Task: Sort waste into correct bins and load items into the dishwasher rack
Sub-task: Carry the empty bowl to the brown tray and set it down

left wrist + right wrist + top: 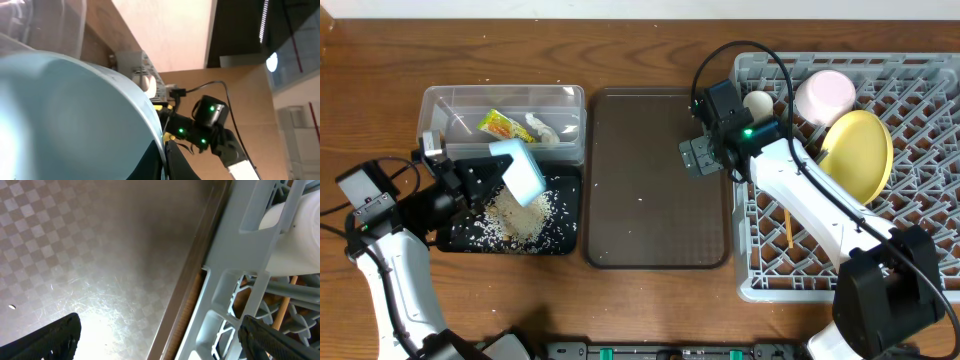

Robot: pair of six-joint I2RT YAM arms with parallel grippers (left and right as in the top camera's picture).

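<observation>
My left gripper (pixel 500 172) is shut on the rim of the light blue bowl (pixel 523 170), held tilted over the black tray (pixel 566 238), where white rice scraps (pixel 515 218) lie. The bowl fills the lower left of the left wrist view (pixel 65 115). The clear tub (pixel 435 105) behind holds the green-and-yellow wrapper (pixel 498 124) and a white tissue (pixel 540 130). My right gripper (pixel 705 155) is open and empty over the seam between the brown tray and the grey rack (pixel 920 70). The rack holds the yellow plate (pixel 860 155), pink cup (pixel 825 95), small white cup (pixel 757 102) and chopsticks (pixel 787 228).
The dark brown serving tray (pixel 655 180) lies between the bins and the rack, with a few white specks on it; it also shows in the right wrist view (pixel 100 255) beside the rack's wall (pixel 240 255). Wooden table all around.
</observation>
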